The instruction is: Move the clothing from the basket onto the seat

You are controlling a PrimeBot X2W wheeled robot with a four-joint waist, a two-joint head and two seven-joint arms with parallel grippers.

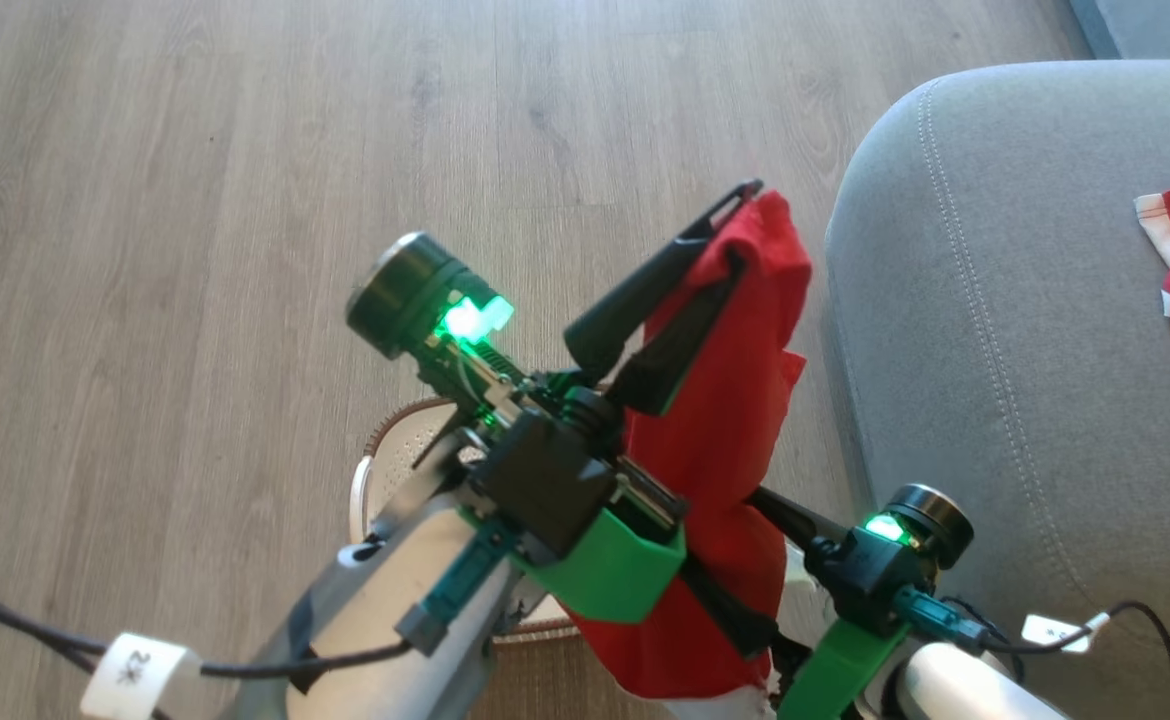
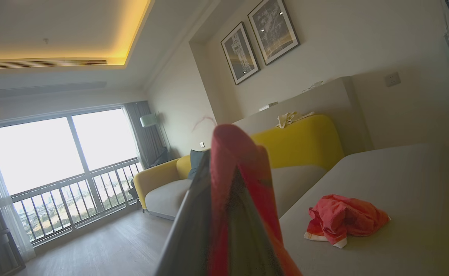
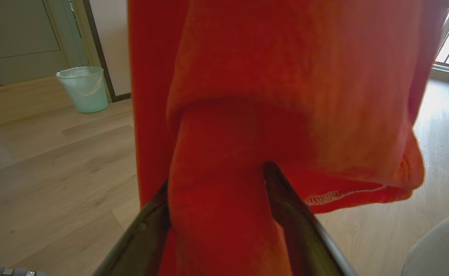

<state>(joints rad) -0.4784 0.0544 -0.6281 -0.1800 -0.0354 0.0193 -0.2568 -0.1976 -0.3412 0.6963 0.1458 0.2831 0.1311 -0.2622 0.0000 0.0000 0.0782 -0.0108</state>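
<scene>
**Clothing (image 1: 725, 440): two pieces, one held up, one laid down**

Two soft bright red fabric garments with white trim were in sight. One, the hanging garment (image 1: 715, 470), drooped from the left gripper (image 1: 745, 222), whose two long dark fingers were pinched together on its top edge. It hung above the wooden floor (image 1: 195, 250), just left of the seat (image 1: 995, 380), a single large grey upholstered cushion with a pale stitched seam. The right gripper (image 3: 217, 174) reached into the lower part of this garment. Its fingers (image 3: 297, 222) stood either side of a thick fold with the tips buried, wide open and not yet pressing it. The second garment (image 2: 343, 218) lay crumpled on the seat, well apart from the first. One cream-white perforated plastic basket (image 1: 410, 445) with a brown rim sat on the floor under the left arm.
</scene>
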